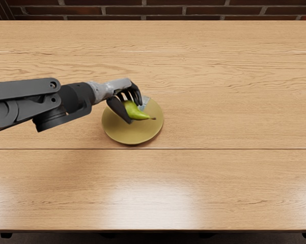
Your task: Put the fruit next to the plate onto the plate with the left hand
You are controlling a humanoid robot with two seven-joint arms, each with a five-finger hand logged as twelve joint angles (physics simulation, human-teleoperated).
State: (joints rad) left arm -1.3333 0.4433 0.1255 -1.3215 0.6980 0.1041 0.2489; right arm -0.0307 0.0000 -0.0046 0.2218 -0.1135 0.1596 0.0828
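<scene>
The pear (137, 112) is yellow-green and sits within the outline of the plate (135, 133), over its upper half. Its long axis runs roughly left to right across the picture, dipping a little toward the right. The broad end is on the left and the narrow end points right, finishing in a thin dark stem (153, 118). Whether the fruit rests on the plate or is held just above it cannot be told from this view.

The left hand (123, 97) is at the pear's broad end. Its dark fingers (135, 95) are curled down over the top and left side of the fruit, closed around it. The left arm (35, 101) comes in from the picture's left edge, grey and black, and reaches across to the plate.

The plate is round, flat and olive-yellow, and it lies on the wooden bench (234, 168) a little left of the middle. There is one pear, one plate and one hand in view. A brick wall (142, 9) runs along the far edge of the bench.
</scene>
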